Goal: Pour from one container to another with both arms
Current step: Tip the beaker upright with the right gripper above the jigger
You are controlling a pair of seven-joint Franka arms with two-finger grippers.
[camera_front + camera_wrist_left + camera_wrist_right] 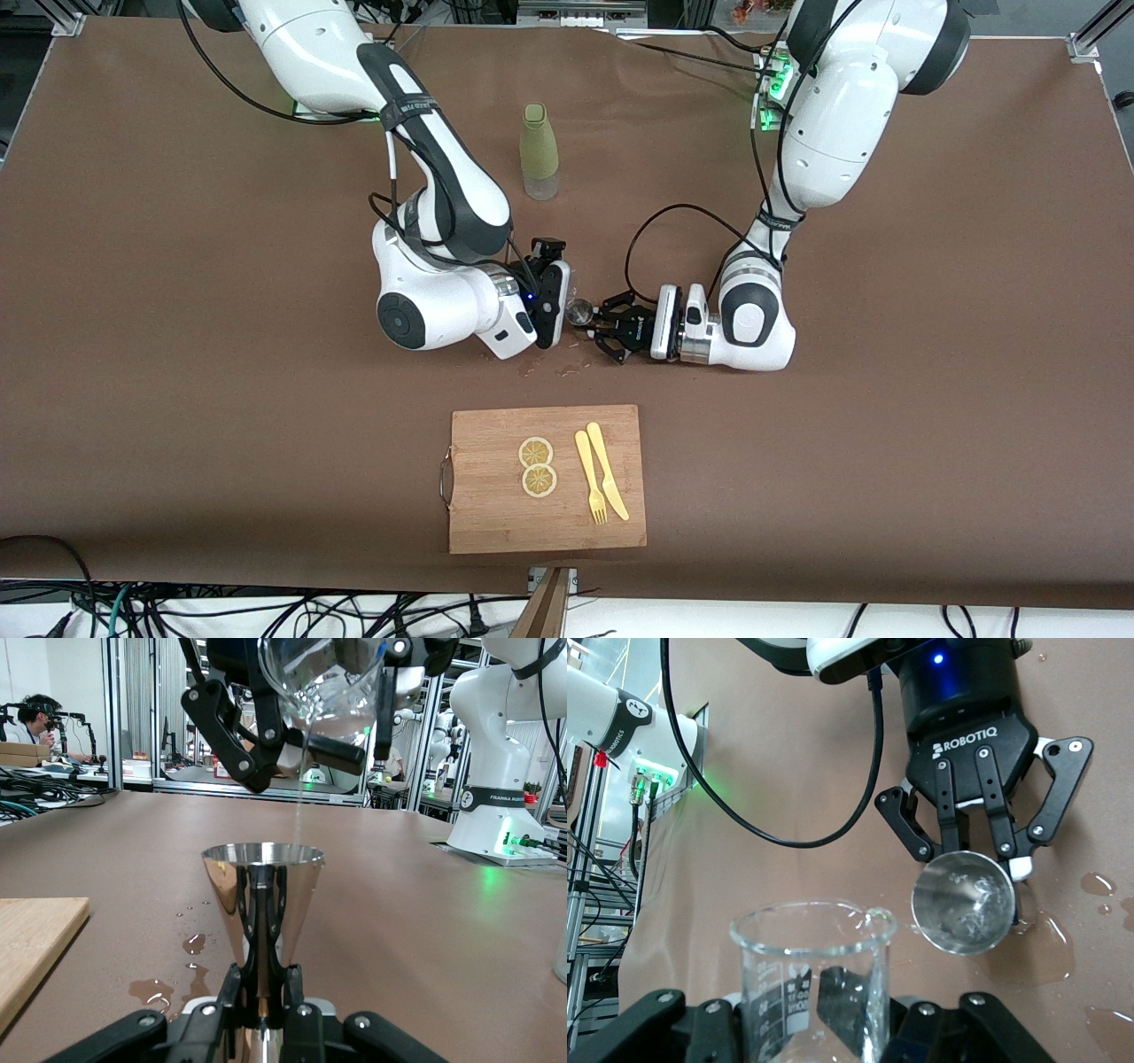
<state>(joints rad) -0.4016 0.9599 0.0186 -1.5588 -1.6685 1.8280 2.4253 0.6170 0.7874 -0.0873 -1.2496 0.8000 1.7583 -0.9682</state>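
We see the right gripper pinching the tilted glass, a thin clear stream falling into the upright jigger pinched by the left gripper over the wet mid-table.

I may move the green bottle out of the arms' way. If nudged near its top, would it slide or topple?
The green bottle is tall and slim on a small clear base, so a push near the top would probably tip it; pushed low, it would more likely slide. It looks like smooth plastic or glass, perhaps slippery. How full or heavy it is cannot be judged.
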